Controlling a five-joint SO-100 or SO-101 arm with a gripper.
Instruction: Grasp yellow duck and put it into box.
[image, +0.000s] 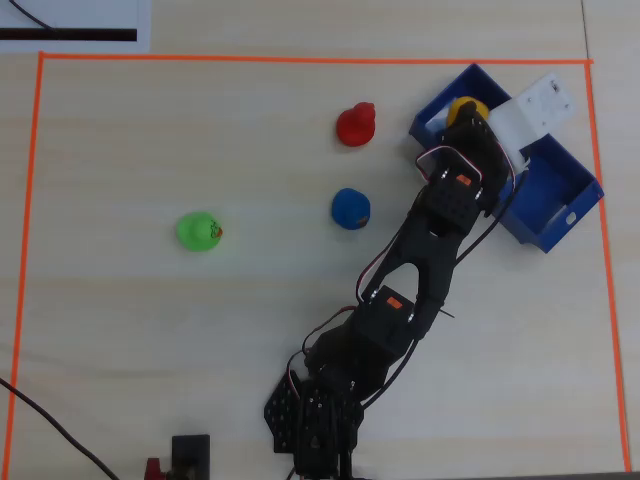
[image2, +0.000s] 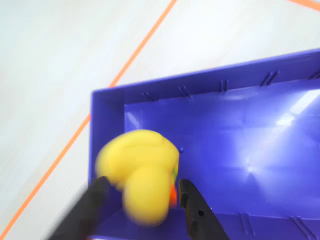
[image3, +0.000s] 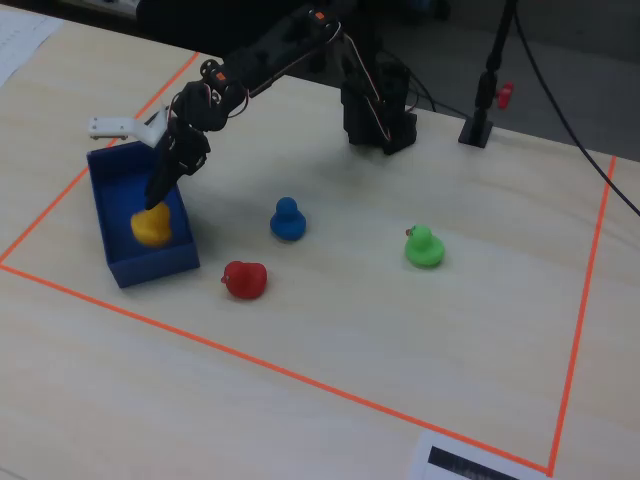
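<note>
— Four ducks on the worktop (image3: 330, 330), is that right?

— Four, yes; the yellow duck (image3: 151, 226) sits inside the box (image3: 120, 262), in the end of it nearest the red duck (image3: 243, 280) in the fixed view; the blue duck (image3: 287, 220) and the green duck (image3: 424, 247) stand apart on the open surface, the green one well away from the box.

— And the gripper?

— The gripper (image2: 145, 192) is just above the box; in the wrist view its two dark fingers (image2: 192, 210) stand either side of the yellow duck, which is blurred there; whether they grip it or have let go, I cannot tell.

— What is the surface like?

— Pale wood-grain, with orange tape (image: 300, 59) marking a large rectangle; the box lies in one corner of it, set at an angle to the tape.

— Anything round the edges?

— A white sheet with a black bar (image: 70, 25) at one corner; a black stand (image3: 485, 90) with a cable beside the arm's base (image3: 378, 115); beyond the worktop it is dark.
</note>
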